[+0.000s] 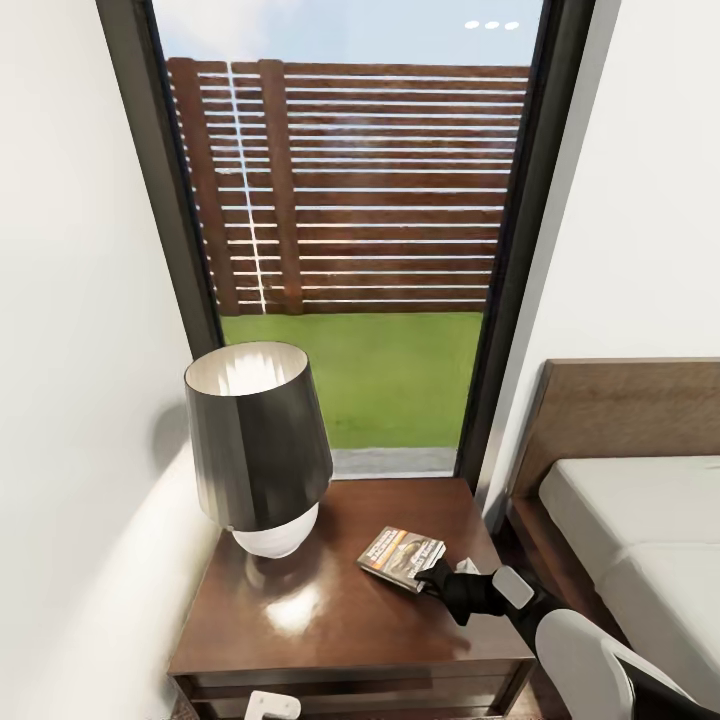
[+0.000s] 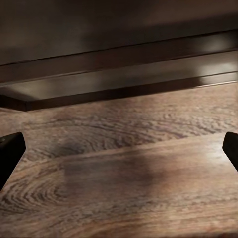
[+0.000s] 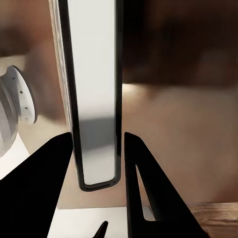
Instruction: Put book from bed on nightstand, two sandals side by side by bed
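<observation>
- In the lower middle of the head view, the low dark-brown wooden nightstand with a glossy top (image 1: 340, 610) stands under the tall black-framed window (image 1: 350, 230), which looks out on a brown slatted fence (image 1: 380, 190) and a strip of green lawn (image 1: 390, 370).
- The small thin paperback book with a dark pictured cover and an orange band (image 1: 400, 556) is on or just over the right part of the nightstand top, well clear of the grey-shaded table lamp with a white round base (image 1: 258, 450) at the left.
- The black right gripper (image 1: 436, 579) reaches in from the lower right and has the book's near edge; in the right wrist view the two dark fingers (image 3: 47, 173) sit against either side of the book seen edge-on (image 3: 94, 99), so the jaws are closed narrowly on it.
- Whether the book lies flat on the wood or is held slightly tilted above it cannot be told.
- In the left wrist view the left gripper (image 2: 119, 153) has its black tips at the far edges of the frame, spread wide and holding nothing, above wood-plank floor (image 2: 119, 198).
- The large bed with a dark-brown frame and light-grey mattress (image 1: 640, 530) fills the lower right.
- Judgement: the book step is nearly finished. Next, the jaws should part and the arm draw back without dragging the book; then the sandals remain.
</observation>
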Controlling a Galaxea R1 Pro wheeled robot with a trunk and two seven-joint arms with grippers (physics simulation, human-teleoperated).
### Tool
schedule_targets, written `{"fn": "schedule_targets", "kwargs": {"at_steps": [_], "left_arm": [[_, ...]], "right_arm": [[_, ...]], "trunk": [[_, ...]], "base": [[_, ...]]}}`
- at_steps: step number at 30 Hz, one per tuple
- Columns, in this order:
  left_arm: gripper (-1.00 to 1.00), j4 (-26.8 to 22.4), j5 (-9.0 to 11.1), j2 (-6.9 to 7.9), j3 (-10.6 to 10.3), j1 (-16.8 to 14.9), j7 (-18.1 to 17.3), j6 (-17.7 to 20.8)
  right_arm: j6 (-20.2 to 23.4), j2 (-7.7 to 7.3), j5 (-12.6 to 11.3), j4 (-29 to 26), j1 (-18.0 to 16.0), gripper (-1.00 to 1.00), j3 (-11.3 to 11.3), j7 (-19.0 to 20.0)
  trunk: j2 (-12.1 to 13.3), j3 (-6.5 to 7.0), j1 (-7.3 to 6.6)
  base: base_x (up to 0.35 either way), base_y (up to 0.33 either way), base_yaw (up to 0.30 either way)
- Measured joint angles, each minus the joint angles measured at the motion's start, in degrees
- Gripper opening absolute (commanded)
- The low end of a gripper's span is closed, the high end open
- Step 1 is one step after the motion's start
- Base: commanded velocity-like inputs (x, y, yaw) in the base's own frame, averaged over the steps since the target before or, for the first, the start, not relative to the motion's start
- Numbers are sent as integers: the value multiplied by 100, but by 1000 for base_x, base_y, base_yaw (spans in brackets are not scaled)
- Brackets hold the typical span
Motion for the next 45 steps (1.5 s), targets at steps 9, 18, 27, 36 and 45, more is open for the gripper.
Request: {"fn": "schedule_targets", "kwargs": {"at_steps": [9, 18, 27, 36, 45], "left_arm": [[100, 8, 0, 0, 5, 0, 0, 1], [100, 10, 0, 0, 6, 0, 0, 0], [100, 9, 0, 0, 3, 0, 3, 1], [100, 9, 0, 0, 0, 0, 4, 1], [100, 9, 0, 0, -1, 0, 8, -3]], "right_arm": [[2, 0, -14, 1, 0, -100, 3, -5], [-1, -6, -7, 7, 0, -100, 4, 13], [-40, -10, 314, 13, 3, 100, 24, -6], [-40, -3, 315, 14, 3, 100, 24, -4], [-40, -2, 313, 14, 3, 100, 24, -4]], "trunk": [[0, 0, 0], [0, 0, 0], [1, -1, 1], [1, -1, 1], [1, -1, 1]], "base": [[0, 0, 0], [0, 0, 0], [0, 0, 0], [0, 0, 0], [0, 0, 0]]}}
